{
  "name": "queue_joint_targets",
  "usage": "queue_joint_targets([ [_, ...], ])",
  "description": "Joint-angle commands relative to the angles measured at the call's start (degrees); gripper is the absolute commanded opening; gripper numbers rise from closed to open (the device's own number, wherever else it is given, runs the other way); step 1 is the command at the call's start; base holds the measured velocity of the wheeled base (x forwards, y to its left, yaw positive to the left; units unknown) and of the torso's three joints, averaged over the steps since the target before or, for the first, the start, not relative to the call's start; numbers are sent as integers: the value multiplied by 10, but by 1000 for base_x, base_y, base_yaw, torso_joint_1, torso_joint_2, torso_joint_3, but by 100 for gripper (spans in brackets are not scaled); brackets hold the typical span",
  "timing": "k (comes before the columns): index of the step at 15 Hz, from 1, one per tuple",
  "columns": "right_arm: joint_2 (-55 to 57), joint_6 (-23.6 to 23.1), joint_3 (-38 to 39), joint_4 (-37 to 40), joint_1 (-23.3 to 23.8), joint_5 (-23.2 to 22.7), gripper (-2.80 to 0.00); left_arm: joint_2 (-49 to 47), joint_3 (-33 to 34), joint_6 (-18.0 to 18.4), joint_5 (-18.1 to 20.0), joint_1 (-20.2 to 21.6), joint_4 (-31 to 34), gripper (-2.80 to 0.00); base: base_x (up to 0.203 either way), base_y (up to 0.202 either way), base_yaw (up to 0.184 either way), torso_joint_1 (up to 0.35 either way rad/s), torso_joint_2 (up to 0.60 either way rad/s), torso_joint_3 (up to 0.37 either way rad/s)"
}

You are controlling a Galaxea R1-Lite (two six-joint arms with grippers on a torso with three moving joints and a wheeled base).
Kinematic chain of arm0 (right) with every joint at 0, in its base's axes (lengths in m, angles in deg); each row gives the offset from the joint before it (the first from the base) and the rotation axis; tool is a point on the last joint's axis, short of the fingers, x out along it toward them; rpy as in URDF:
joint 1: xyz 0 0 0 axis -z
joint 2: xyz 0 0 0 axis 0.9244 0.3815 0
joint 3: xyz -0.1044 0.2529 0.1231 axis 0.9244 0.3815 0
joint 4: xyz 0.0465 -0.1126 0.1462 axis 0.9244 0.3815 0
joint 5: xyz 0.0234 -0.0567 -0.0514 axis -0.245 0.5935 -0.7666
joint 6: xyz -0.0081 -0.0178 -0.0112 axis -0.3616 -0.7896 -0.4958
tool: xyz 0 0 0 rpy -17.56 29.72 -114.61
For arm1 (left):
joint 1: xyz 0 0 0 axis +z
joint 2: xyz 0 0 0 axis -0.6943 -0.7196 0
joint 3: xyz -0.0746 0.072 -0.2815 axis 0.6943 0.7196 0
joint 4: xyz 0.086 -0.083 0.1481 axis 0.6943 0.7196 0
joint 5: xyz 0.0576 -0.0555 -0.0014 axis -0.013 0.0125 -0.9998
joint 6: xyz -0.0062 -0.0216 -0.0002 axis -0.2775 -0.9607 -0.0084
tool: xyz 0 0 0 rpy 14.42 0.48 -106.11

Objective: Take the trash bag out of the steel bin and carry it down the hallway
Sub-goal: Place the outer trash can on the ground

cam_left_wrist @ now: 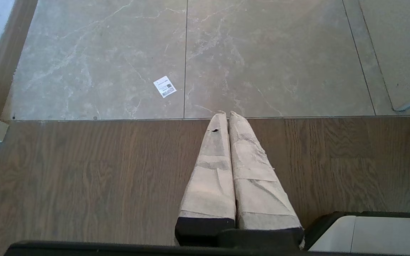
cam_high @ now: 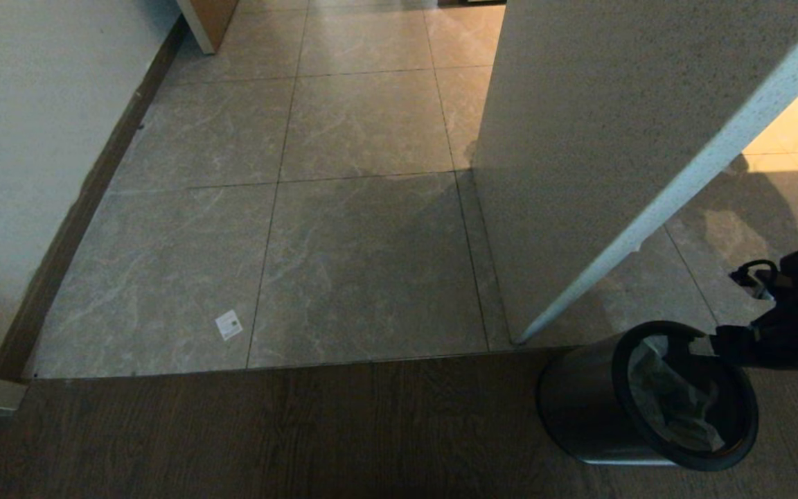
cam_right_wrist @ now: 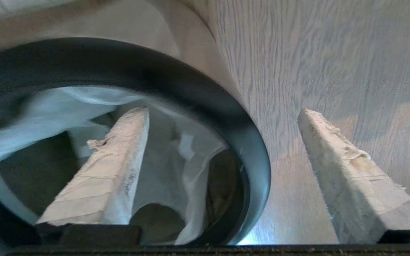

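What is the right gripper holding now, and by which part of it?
Nothing. The right gripper is open above the steel bin; the trash bag lies inside, ungripped. The left gripper is shut on nothing.

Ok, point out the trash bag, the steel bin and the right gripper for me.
trash bag (cam_high: 672, 402), head view, crumpled plastic inside the bin.
steel bin (cam_high: 579, 409), head view, brushed steel side wall.
right gripper (cam_right_wrist: 222, 142), right wrist view, midway between the open fingertips, over the bin's rim.

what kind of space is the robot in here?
Probably an indoor hallway threshold in a home or office: marbled floor tiles meet wood-look flooring, with white walls on dark skirting, and a small steel bin lined with a trash bag.
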Motion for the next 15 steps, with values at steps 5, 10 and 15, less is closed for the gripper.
queue_joint_targets([
  [5,143,-25,-26,-75,6,3,0,0,0,0,0,0,0,-280,0,0,0,0,0,0],
  [10,172,-36,-33,-141,15,-24,-280,0,0,0,0,0,0,-280,0,0,0,0,0,0],
  [15,129,-56,-17,-132,16,-26,-280,0,0,0,0,0,0,-280,0,0,0,0,0,0],
])
